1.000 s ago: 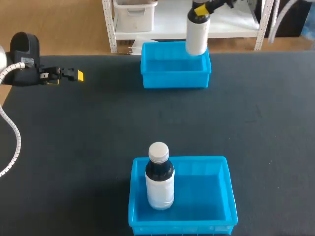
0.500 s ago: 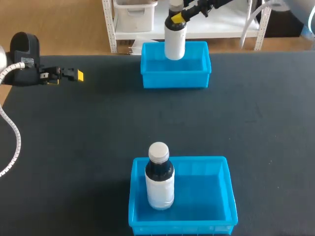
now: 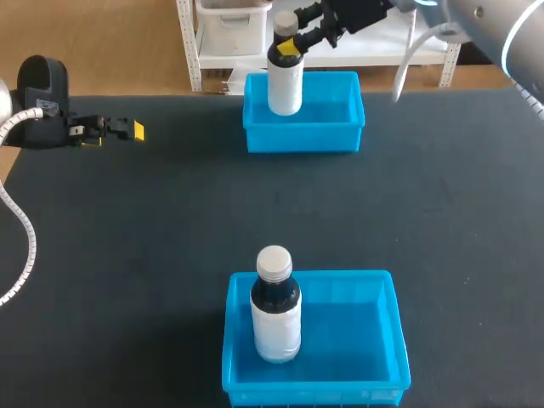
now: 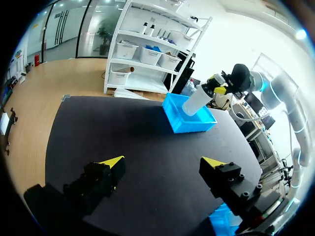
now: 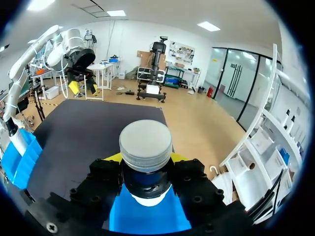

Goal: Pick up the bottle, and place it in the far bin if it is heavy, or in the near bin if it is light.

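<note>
White with a dark neck and a grey cap, the bottle (image 3: 285,81) is held at its neck by the right gripper (image 3: 293,38). Both yellow-tipped fingers press on it from two sides, as the right wrist view shows, where the cap (image 5: 145,145) stands between them. The bottle's lower end is over the left part of the far bin (image 3: 303,127). From the left wrist view it looks a little tilted (image 4: 196,102), and I cannot tell whether it touches the floor of the bin. The left gripper (image 3: 127,130) is low over the dark table (image 3: 170,221) near its left edge, well apart from both bins; its fingers are wide open and hold nothing. A second bottle (image 3: 274,306) stands upright in the left part of the near bin (image 3: 374,374)
</note>
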Robot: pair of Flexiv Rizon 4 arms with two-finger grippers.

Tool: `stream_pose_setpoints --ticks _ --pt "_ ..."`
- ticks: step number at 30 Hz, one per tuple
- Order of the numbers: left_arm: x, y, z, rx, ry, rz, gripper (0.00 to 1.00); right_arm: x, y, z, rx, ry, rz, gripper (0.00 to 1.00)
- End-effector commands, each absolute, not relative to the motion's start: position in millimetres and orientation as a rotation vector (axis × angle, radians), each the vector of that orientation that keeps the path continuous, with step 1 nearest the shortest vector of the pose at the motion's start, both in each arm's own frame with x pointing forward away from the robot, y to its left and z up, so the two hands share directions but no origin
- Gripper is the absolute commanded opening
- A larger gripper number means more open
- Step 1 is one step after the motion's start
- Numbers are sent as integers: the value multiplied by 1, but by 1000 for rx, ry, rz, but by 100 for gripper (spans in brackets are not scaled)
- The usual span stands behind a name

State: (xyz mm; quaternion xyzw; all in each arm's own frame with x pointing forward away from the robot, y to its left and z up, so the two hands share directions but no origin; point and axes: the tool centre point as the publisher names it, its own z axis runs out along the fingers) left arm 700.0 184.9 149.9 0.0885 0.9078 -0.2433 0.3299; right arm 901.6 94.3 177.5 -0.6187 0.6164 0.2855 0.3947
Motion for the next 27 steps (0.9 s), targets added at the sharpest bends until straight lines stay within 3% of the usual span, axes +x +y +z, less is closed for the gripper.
stream_pose_setpoints --ticks 1,27 --pt "700 185 150 231 2374 -636 100 917 101 174 -1813 1503 1064 0" --pt "700 185 150 231 2374 -636 100 933 111 140 -1801 1590 1272 0"
